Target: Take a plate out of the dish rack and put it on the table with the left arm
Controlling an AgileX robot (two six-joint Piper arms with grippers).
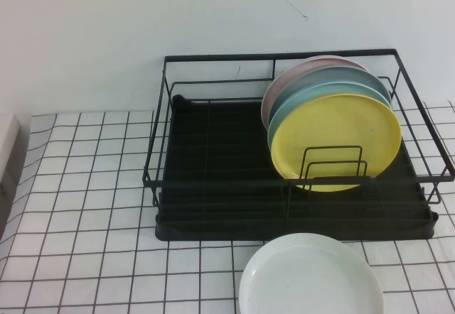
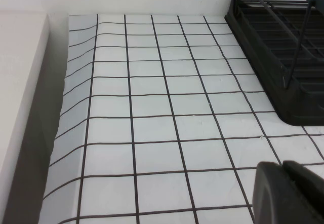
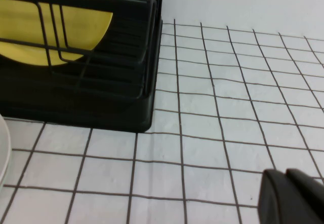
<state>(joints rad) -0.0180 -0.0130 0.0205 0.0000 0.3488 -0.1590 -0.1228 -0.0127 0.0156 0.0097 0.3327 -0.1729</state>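
White table (image 1: 85, 207): plate (image 1: 341, 138) racked, well apart from both hands.

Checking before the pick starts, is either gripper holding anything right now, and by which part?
Nothing is held. The round yellow plate leans in the black wire dish rack; left gripper and right gripper hang over bare table.

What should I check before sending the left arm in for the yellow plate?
1. Yellow plate standing at the front of the stack in the dish rack, unobstructed: ok.
2. Bare table left of the rack for set-down: ok.
3. White plate lies in front of the rack; avoid it when placing: ok.
4. Left gripper low over the table beside the rack, away from the plate: ok.
5. Left gripper finger opening: none, fingers shut.
6. Right gripper over the table on the rack's other side, out of the way: ok.
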